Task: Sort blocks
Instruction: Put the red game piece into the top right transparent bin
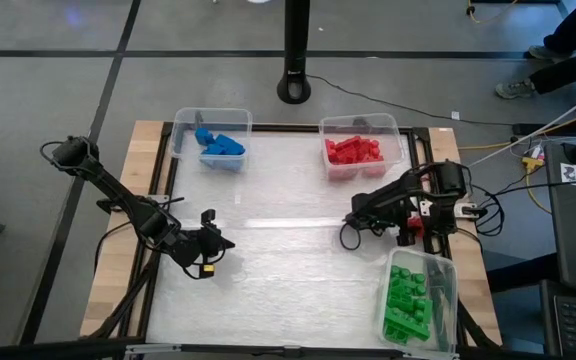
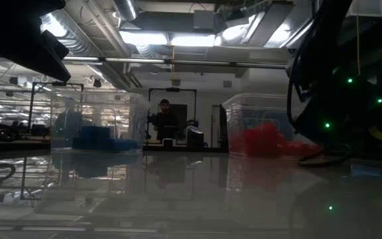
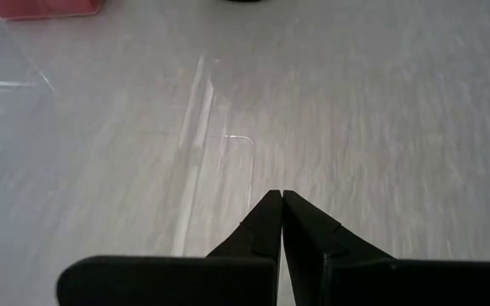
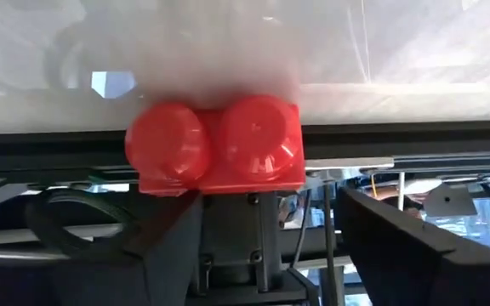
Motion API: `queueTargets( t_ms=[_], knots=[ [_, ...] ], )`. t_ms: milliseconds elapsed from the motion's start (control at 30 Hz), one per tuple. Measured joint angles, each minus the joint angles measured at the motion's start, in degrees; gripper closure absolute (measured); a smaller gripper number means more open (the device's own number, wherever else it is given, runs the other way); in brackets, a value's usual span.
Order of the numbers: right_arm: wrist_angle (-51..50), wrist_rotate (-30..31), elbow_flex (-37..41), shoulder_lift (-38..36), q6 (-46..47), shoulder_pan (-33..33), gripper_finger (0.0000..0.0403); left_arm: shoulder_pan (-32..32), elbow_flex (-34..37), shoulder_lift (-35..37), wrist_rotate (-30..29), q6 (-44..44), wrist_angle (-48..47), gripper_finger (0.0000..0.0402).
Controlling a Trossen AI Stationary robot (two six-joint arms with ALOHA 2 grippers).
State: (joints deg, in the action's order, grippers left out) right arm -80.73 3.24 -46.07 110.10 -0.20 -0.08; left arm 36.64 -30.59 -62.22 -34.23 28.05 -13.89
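**While poised at the table's right edge, open right jaws about one red brick**

Largest first, from overhead: pale table [image 1: 288,290] with wooden borders and a dark frame.

Next, three clear bins on it:
- Bin [image 1: 183,125] toward the overhead view's top left, loaded with blue blocks [image 1: 223,148].
- Second bin [image 1: 396,128] toward the top, right of centre, loaded with red blocks [image 1: 353,150].
- Third bin [image 1: 450,300] in the bottom right corner, loaded with green blocks [image 1: 408,300].

Then the arms. Left arm [image 1: 118,195] reaching in from the table's left side. Right arm [image 1: 408,190] folded at the right side, between the red bin and the green bin.

Smaller again, the grippers. Left gripper [image 1: 213,243] [image 3: 282,197] above bare tabletop, well apart from every bin. Jaws closed tip to tip, gripping nothing.

Right gripper [image 1: 405,230] [image 4: 269,195] at the table's right edge, over the dark frame. Jaws apart, not clamped.

Smallest: single red brick [image 1: 405,239] [image 4: 215,144], two round studs facing the wrist camera, at the right gripper's mouth. Sits close against one finger [image 4: 173,246], with a clear gap to the other finger [image 4: 398,246]. Cannot tell whether touching that nearer finger or merely just beside it.
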Motion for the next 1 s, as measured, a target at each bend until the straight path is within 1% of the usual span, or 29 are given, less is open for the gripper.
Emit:
queueTargets(
  t_ms=[133,300,400,467,667,833,1000],
  knots=[
    [0.4,-1.0,-1.4,0.0,-0.8,0.1,0.0134,0.0,0.0,0.0,0.0,0.0,0.0,0.0398],
    [0.3,-0.6,-6.3,0.0,-1.8,0.1,0.0134,0.0,0.0,0.0,0.0,-0.2,0.0,0.0398],
    [2.0,0.7,-10.0,0.0,-2.5,0.1,0.0134,0.0,0.0,0.0,0.0,-0.1,0.0,0.0398],
    [5.0,1.9,-12.8,0.1,-2.9,0.1,0.0134,0.0,0.0,0.0,0.0,0.0,0.0,0.0398],
    [9.9,2.5,-20.2,0.0,-3.9,0.1,0.0134,0.1,0.0,0.0,0.0,0.0,-0.1,0.0398],
    [7.4,3.1,-26.9,-0.9,-3.8,0.1,0.0134,0.2,0.0,0.0,0.1,0.0,-0.2,0.0398],
    [4.9,4.4,-31.5,-4.6,-1.2,2.1,0.0134,0.2,0.0,0.0,0.1,0.4,-0.2,0.0398]
  ],
)
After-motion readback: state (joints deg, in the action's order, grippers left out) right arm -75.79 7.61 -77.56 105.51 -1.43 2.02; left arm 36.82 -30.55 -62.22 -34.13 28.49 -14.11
